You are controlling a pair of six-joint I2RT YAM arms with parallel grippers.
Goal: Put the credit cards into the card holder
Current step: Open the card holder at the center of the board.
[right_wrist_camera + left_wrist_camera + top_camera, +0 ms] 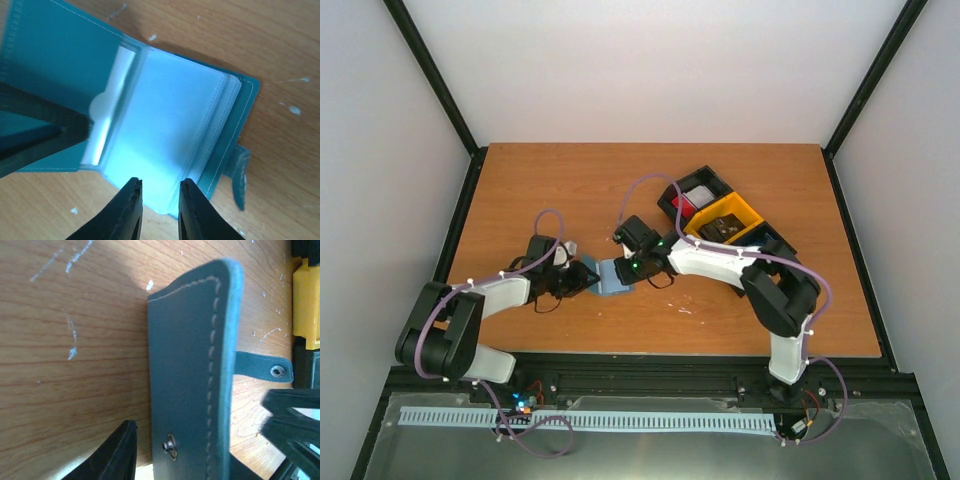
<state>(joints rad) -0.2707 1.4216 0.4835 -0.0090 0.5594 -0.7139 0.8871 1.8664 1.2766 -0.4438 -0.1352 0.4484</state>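
Observation:
The blue-grey card holder [612, 280] lies open on the wooden table between my two grippers. My left gripper [588, 278] is partly open around its left cover [185, 365], and that cover stands upright. The snap tab [265, 367] sticks out to the right. In the right wrist view the clear inner pockets [165, 125] lie spread. My right gripper [161, 182] hovers open over their near edge with nothing between its fingers. A red credit card [685, 203] lies in the tray's black compartment. Neither gripper holds a card.
The black-and-yellow tray [725, 218] stands at the back right of the card holder, and its yellow edge [306, 305] shows in the left wrist view. Black posts frame the table at its back corners.

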